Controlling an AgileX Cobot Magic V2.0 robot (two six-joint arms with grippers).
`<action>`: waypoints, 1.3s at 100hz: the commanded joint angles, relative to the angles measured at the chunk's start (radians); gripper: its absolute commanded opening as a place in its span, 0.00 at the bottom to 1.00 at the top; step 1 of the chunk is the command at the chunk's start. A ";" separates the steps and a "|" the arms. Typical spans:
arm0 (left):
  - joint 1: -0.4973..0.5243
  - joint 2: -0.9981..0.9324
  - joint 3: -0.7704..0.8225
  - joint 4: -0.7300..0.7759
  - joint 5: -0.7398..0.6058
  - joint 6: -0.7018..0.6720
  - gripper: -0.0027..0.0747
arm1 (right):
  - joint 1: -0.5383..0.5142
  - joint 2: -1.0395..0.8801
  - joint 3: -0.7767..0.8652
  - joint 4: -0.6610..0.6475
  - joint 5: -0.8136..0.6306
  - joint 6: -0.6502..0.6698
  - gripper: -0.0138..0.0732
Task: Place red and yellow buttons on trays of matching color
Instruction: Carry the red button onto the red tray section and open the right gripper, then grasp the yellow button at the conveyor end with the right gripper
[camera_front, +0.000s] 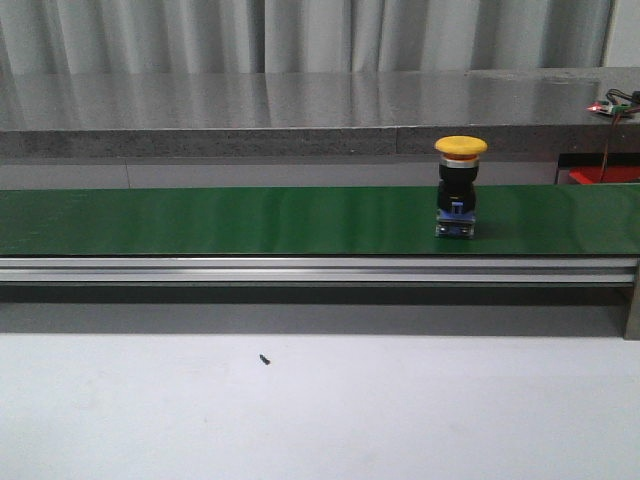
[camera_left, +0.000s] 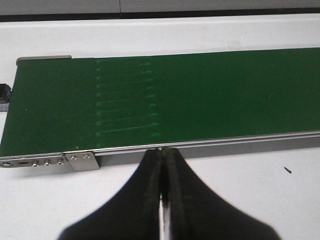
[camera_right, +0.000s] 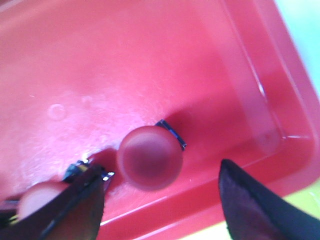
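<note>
A yellow button (camera_front: 460, 186) with a black and blue body stands upright on the green belt (camera_front: 220, 220), right of the middle. Neither arm shows in the front view. My left gripper (camera_left: 163, 150) is shut with nothing in it, its tips at the belt's (camera_left: 200, 95) near rail. Over the red tray (camera_right: 150, 60) my right gripper (camera_right: 160, 175) hangs open. A red button (camera_right: 150, 157) sits in that tray between the fingers, free of them. A second red button (camera_right: 42, 197) lies partly hidden behind one finger. A sliver of the red tray (camera_front: 600, 176) shows at the far right.
A grey counter (camera_front: 300, 110) runs behind the belt, with a small circuit board (camera_front: 615, 103) on its right end. The belt's aluminium rail (camera_front: 300, 268) borders the white table (camera_front: 320, 410), where a tiny black speck (camera_front: 264, 359) lies. A yellow strip (camera_right: 235, 235) shows beside the red tray's rim.
</note>
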 joint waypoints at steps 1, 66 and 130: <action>-0.006 -0.010 -0.026 -0.024 -0.066 -0.006 0.01 | -0.005 -0.097 -0.030 0.029 -0.008 -0.021 0.70; -0.006 -0.010 -0.026 -0.024 -0.085 -0.006 0.01 | 0.155 -0.365 0.042 0.153 0.090 -0.144 0.09; -0.006 -0.010 -0.026 -0.024 -0.087 -0.006 0.01 | 0.369 -0.667 0.500 0.157 0.055 -0.188 0.46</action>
